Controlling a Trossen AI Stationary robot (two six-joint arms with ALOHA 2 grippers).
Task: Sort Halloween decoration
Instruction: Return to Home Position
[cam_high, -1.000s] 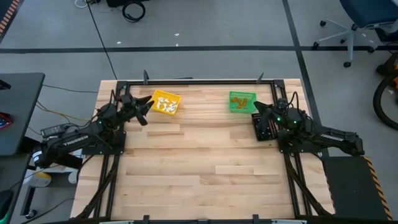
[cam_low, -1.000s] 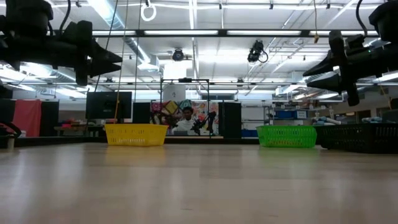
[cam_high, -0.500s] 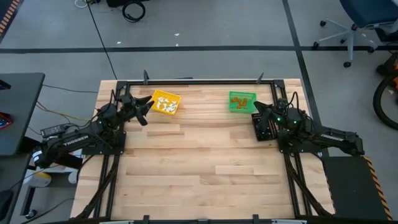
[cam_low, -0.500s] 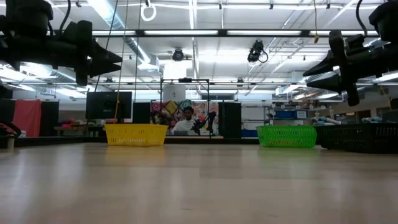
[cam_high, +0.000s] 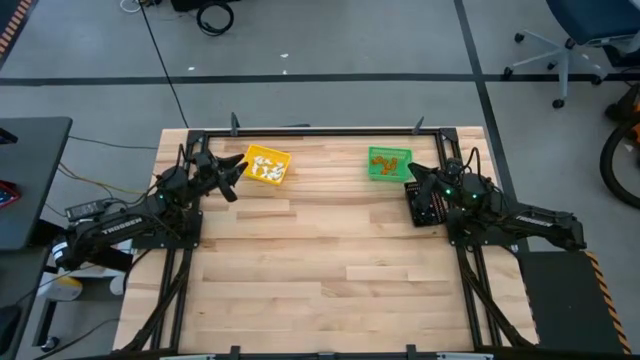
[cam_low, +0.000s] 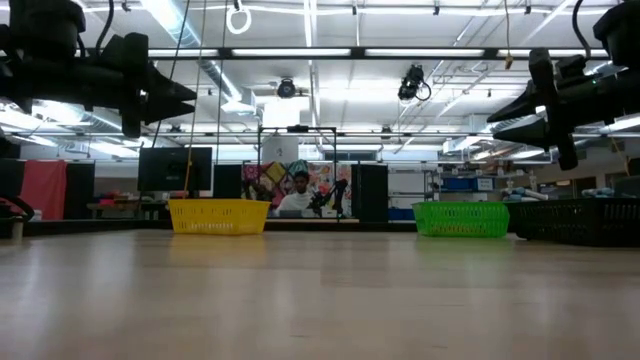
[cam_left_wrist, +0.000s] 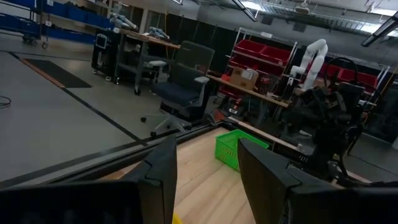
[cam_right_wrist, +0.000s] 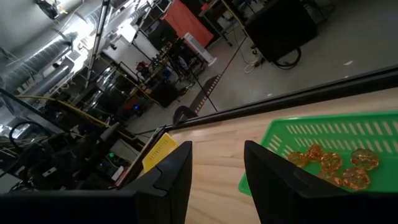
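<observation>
The Halloween decoration lies in bins at the table's far side: white trinkets (cam_high: 266, 170) in a yellow bin (cam_high: 268, 164) and orange trinkets (cam_right_wrist: 329, 165) in a green bin (cam_high: 388, 162). My left gripper (cam_high: 230, 170) hangs above the table just left of the yellow bin, open, with nothing between its fingers (cam_left_wrist: 207, 149). My right gripper (cam_high: 414, 176) hangs raised over the far end of a black bin (cam_high: 425, 203), near the green bin's corner. It is open too, and nothing is between its fingers (cam_right_wrist: 217, 152). Both point level, well above the wood (cam_low: 165, 95) (cam_low: 515, 110).
The black bin stands at the right edge, under my right arm. Bare wood (cam_high: 320, 270) fills the table's middle and near half. A black frame rail (cam_high: 320, 131) runs along the far edge. A person (cam_low: 297, 195) sits in the room beyond the table.
</observation>
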